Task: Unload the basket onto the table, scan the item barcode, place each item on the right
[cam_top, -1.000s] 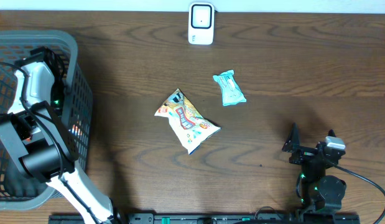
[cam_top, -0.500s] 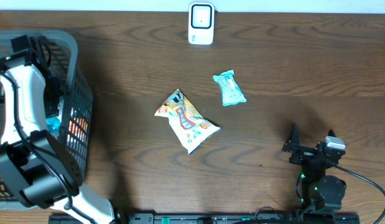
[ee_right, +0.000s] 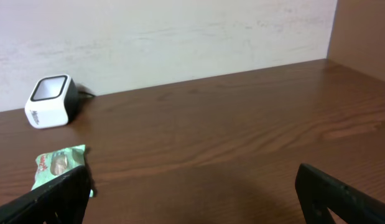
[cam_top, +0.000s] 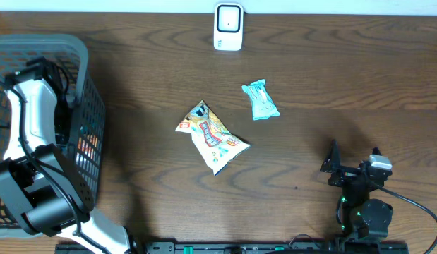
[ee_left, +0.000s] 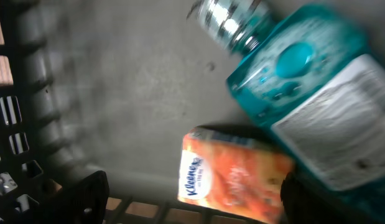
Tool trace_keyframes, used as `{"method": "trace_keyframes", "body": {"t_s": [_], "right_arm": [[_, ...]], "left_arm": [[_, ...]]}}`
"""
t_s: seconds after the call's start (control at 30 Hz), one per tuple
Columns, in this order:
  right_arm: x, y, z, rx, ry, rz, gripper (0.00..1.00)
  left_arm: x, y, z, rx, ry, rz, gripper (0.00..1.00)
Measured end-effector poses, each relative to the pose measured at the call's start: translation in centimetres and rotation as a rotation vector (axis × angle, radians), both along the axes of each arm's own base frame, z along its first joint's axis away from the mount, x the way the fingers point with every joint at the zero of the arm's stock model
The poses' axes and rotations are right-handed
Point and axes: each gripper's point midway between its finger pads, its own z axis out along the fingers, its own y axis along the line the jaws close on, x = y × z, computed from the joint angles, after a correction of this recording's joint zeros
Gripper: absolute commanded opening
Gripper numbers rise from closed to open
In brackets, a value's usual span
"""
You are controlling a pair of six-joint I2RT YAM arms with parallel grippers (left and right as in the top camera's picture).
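Left fingers (ee_left: 86, 196) have risen a little in the basket (cam_top: 77, 53) and stand apart, straddling the orange tissue pack (ee_left: 232, 174) on the basket floor. Nothing gripped; scanning awaits. Right fingers (ee_right: 61, 196) apart, idle outside the basket.

Blue bottle (ee_left: 316, 106) blurred, cropped, tissue pack (ee_left: 232, 177) blurred

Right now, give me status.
Left end effector open inside grey plastic basket, over orange tissue pack, teal bottle. Right end effector open, empty. Nothing held.
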Motion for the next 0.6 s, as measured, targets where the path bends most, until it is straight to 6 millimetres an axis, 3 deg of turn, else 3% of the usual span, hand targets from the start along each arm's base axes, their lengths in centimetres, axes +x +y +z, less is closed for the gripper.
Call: {"method": "trace_keyframes", "body": {"t_s": [0.13,0.27,0.4,0.47,0.6], "right_arm": [[0.0,0.0,0.0,0.000,0.000,0.000,0.99],[0.0,0.0,0.0,0.000,0.000,0.000,0.99],[0.0,0.0,0.0,0.000,-0.001,0.000,0.99],[0.0,0.0,0.0,0.000,-0.001,0.000,0.99],[0.0,0.0,0.0,0.000,-0.001,0.000,0.99]], "left_arm": [[-0.1,-0.9,-2.7,-0.047,-0.018,-0.017,0.99],[0.8,-1.7,-5.5,-0.089,-0.088,-0.022,0.99],[1.5,-2.2,-6.9,-0.109,-0.159,-0.021,1.00],[1.7,-2.3,-7.1,-0.111,-0.193,-0.020,0.90],[1.9,-2.7,-7.3,-0.127,-0.222,-0.021,0.57]]}}
